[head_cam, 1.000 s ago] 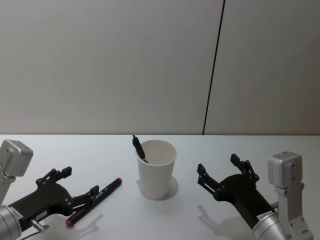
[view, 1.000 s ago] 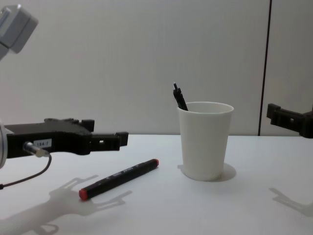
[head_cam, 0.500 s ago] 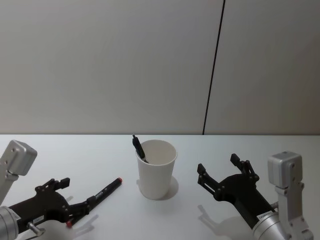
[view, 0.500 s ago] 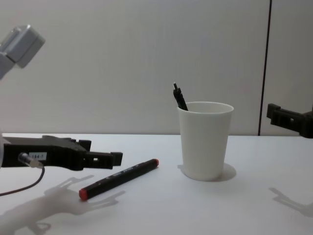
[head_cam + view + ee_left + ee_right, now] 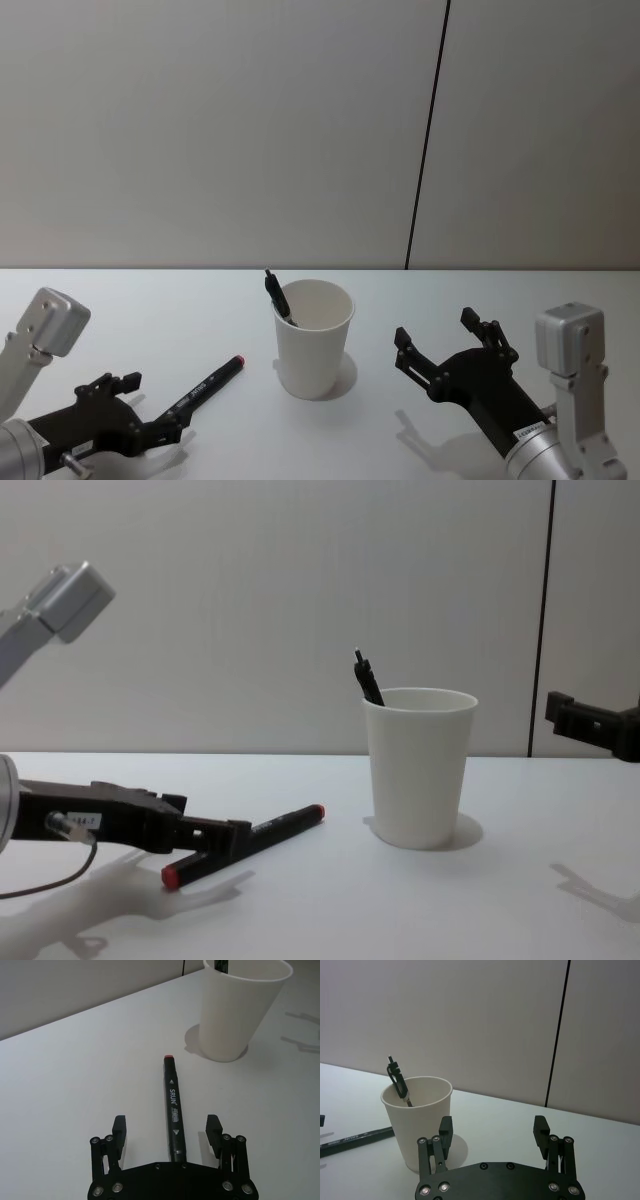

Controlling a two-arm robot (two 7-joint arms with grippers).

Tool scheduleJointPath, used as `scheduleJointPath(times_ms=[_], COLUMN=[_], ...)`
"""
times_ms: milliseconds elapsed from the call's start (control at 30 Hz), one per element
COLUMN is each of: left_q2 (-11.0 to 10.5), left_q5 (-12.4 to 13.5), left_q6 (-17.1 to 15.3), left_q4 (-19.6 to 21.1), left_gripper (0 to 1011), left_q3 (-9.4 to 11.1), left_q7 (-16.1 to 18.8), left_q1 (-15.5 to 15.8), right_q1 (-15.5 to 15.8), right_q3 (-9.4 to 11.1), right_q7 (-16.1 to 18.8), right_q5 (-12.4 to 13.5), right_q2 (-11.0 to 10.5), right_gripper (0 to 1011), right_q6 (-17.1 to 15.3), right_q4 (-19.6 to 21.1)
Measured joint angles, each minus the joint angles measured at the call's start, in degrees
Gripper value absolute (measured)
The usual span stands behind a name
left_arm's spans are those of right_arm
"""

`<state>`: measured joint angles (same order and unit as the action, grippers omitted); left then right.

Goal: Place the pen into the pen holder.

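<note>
A black marker pen [image 5: 205, 385] with red ends lies flat on the white table, left of the pen holder [image 5: 313, 345], a white paper cup standing upright. Another black pen [image 5: 272, 290] leans inside the cup. My left gripper [image 5: 155, 402] is low over the table and open. In the left wrist view the pen [image 5: 172, 1105] runs between the left gripper's [image 5: 166, 1127] two fingers without touching them, its far end toward the cup [image 5: 240, 1015]. My right gripper [image 5: 435, 335] hovers open to the right of the cup, holding nothing.
The table [image 5: 420, 300] is white and bare around the cup. A grey wall with a dark vertical seam [image 5: 430, 130] stands close behind the table's far edge.
My left gripper has dropped toward the table and drawn back along the pen, so its open fingers now straddle the pen's near end. The pen, the cup and the right arm have not moved.
</note>
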<state>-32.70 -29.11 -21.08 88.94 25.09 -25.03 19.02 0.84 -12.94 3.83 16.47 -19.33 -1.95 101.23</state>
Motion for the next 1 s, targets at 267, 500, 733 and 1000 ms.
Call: scheduleJointPath(times_ms=[267, 500, 733, 1000], left_q2=[0.1, 0.1, 0.1, 0.1], left_q5=[-0.2, -0.4, -0.4, -0.5], left_q6=[-1.2, -2.1, -3.0, -3.6], left_q4=[0.0, 0.1, 0.0, -0.1], left_gripper=[1003, 1003, 1003, 1003], left_q3=[0.5, 0.9, 1.3, 1.5], left_q7=[0.7, 1.1, 1.3, 1.5], left_q1=[0.0, 0.1, 0.2, 0.2], right_q1=[0.0, 0.0, 0.0, 0.0], right_q3=[0.0, 0.0, 0.0, 0.0], right_q7=[0.0, 0.0, 0.0, 0.0], right_q5=[0.0, 0.0, 0.0, 0.0], right_q2=[0.0, 0.0, 0.0, 0.0], right_gripper=[1001, 1001, 1001, 1001], right_q6=[0.0, 0.0, 0.0, 0.0], right_q4=[0.0, 0.0, 0.0, 0.0])
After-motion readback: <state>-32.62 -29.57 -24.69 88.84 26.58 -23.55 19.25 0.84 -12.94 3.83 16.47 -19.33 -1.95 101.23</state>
